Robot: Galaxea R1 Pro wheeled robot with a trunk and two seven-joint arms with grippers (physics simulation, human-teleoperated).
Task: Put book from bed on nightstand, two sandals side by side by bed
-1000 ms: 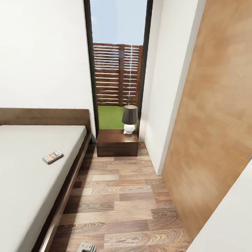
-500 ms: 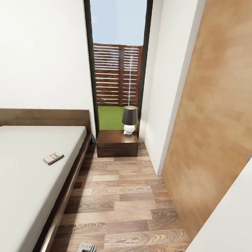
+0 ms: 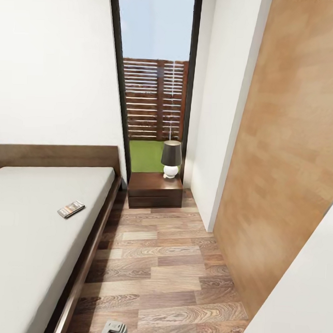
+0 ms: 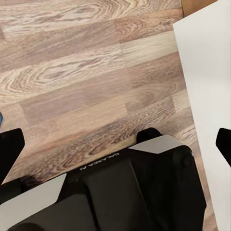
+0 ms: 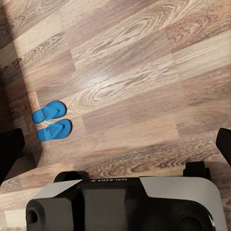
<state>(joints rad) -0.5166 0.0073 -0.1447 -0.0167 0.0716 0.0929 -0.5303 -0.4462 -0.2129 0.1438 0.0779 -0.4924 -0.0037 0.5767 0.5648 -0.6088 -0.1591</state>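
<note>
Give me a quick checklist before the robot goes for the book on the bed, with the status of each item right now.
1. Book lies flat on the bed near its floor-side edge: ok.
2. Nightstand has bare top beside the lamp: ok.
3. Floor lane between bed and nightstand is unobstructed: ok.
4. Two sandals lie side by side on the floor: ok; whether next to the bed: cannot tell.
5. Left gripper is open and holds nothing: ok.
6. Right gripper is open and holds nothing: ok.
</note>
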